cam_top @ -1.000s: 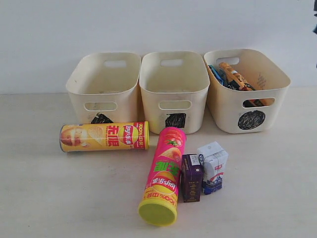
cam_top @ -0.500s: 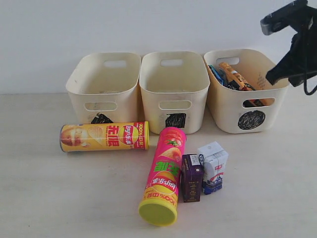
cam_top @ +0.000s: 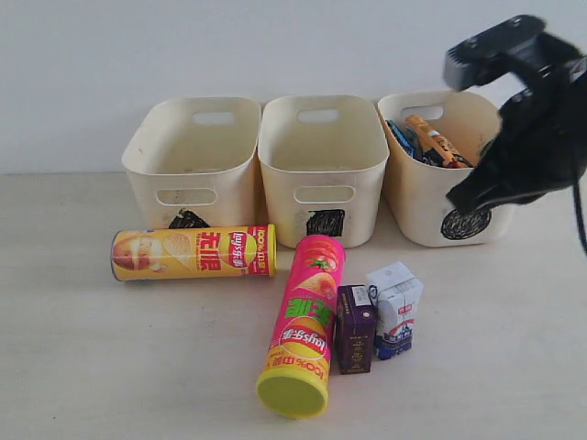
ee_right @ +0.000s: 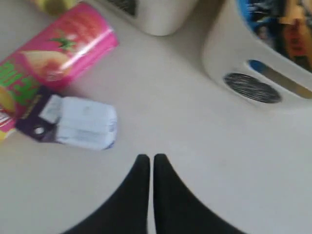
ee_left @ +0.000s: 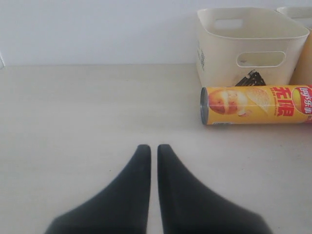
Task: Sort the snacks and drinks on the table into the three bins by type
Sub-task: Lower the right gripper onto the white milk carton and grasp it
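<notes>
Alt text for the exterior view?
The right gripper hovers by the right bin, which holds snack bags; the left bin and middle bin look empty. On the table in front, a yellow chip tube and a pink chip tube lie flat, with a purple carton and a white carton upright beside the pink one.

Yellow tube [cam_top: 193, 253]: Lay's logo, 无限, 100%. Pink tube [cam_top: 303, 323]: Lay's logo, 100%.
</notes>
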Tool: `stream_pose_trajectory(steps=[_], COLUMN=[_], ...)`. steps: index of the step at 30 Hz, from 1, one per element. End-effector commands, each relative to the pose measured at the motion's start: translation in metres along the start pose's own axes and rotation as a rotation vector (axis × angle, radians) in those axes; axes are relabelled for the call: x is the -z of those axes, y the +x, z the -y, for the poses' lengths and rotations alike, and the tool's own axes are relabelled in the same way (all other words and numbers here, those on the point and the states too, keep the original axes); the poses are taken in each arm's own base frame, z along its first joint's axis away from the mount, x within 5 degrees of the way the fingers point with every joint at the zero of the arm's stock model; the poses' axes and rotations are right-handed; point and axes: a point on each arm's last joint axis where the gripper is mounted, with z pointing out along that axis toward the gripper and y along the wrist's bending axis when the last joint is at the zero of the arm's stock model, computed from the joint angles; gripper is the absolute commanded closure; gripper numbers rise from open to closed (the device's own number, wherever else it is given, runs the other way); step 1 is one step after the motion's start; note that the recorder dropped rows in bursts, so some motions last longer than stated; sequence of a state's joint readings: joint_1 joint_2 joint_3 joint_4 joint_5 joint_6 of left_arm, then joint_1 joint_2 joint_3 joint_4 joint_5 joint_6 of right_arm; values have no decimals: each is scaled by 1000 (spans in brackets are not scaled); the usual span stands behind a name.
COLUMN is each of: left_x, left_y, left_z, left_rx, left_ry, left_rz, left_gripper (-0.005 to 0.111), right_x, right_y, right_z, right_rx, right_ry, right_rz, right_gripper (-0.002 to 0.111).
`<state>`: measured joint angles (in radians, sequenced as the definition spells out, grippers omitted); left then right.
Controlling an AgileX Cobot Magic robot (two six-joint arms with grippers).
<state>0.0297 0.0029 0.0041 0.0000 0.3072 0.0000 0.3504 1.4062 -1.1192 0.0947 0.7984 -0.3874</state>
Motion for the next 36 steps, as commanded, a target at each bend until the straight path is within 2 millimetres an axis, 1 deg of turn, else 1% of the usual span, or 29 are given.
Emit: stream_pose_trajectory(steps=[1,2,3,7,8,9,10,13,17,26,28,32,33,36], left_x=[1,1,1,1,1,1,1,1,1,1,1,1,1,1], left_y=[-3,-3,-3,-3,-3,-3,-3,-3,-3,-3,-3,-3,-3,-3], left_z=[0,0,0,0,0,0,0,0,0,0,0,0,0,0], left_rx=[15,15,15,15,15,15,15,15,15,15,15,15,15,15], left_ry=[2,2,2,2,2,2,2,2,2,2,2,2,2,2], left_rz=[21,21,21,21,21,21,21,21,21,21,21,21,21,21], left_gripper=[102,102,102,102,102,102,102,102,102,102,102,102,102,102], right_x=[-14,-18,-21,-37,-42,-46,-50,-63,-78,-102,-106,-110,-110,-110], right_y=[-2,-2,-3,-2,-2,-2,-2,-3,-4,-4,-4,-5,-6,-6], right_z=[-33,-36,-37,-38,-38,-38,-38,-37,-36,-35,-35,-34,-34,-32], right_rx=[43,50,40,13,12,4,-3,-24,-21,-11,-12,-6,-6,-9], right_ry=[-74,-83,-85,-94,-96,-96,-95,-91,-83,-65,-64,-55,-53,-50], right_rz=[-39,-48,-54,-91,-101,-104,-107,-106,-105,-91,-91,-76,-70,-66], right_gripper=[100,93,83,31,21,17,15,18,19,19,22,39,42,41])
